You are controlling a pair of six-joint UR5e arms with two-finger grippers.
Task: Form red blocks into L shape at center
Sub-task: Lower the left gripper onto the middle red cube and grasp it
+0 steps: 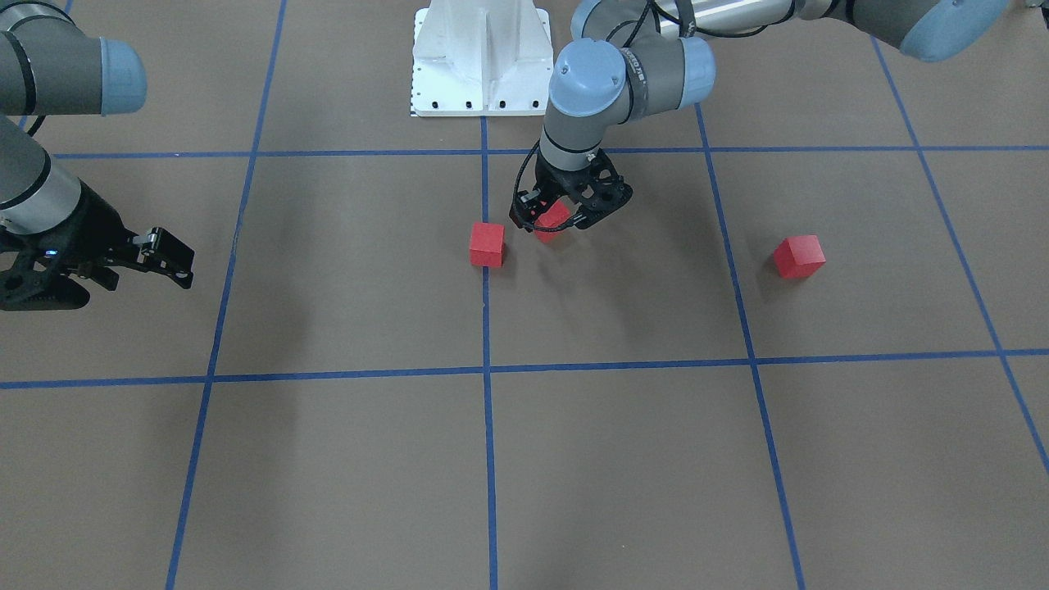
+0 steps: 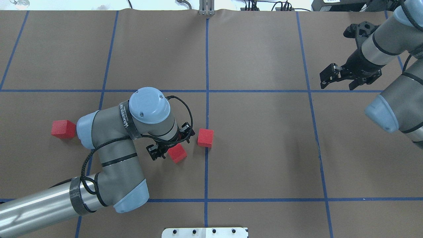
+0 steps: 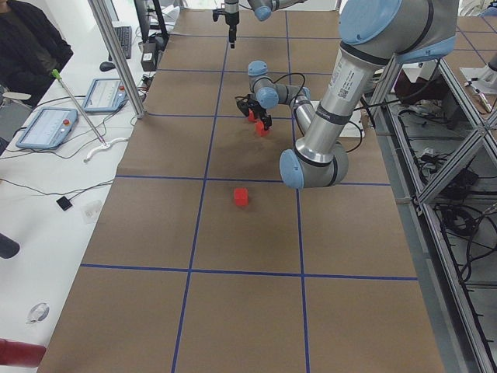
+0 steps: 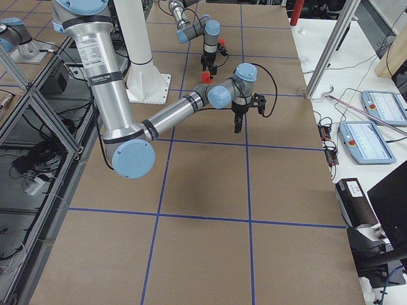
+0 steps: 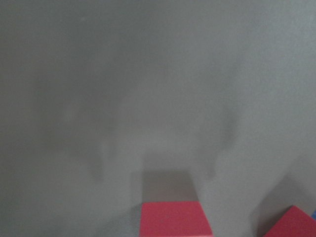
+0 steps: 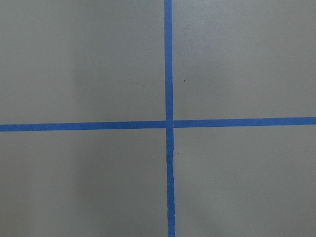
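Three red blocks lie on the brown taped surface. One red block (image 1: 486, 244) (image 2: 205, 138) sits on the middle vertical blue tape line (image 2: 207, 112). My left gripper (image 1: 557, 217) (image 2: 171, 143) is low at the table just to its left in the overhead view. It is open over a second red block (image 1: 553, 215) (image 2: 176, 153), which is turned at an angle, about a block's width from the first. In the left wrist view this block (image 5: 175, 219) is at the bottom edge. The third red block (image 1: 799, 256) (image 2: 63, 129) lies far out on my left. My right gripper (image 1: 131, 279) (image 2: 337, 82) hovers open and empty at the right side.
The white robot base plate (image 1: 482, 57) stands at the table's near edge on the centre line. The right wrist view shows only a crossing of blue tape lines (image 6: 169, 123). An operator (image 3: 23, 39) and tablets (image 3: 46, 128) are beyond the far edge.
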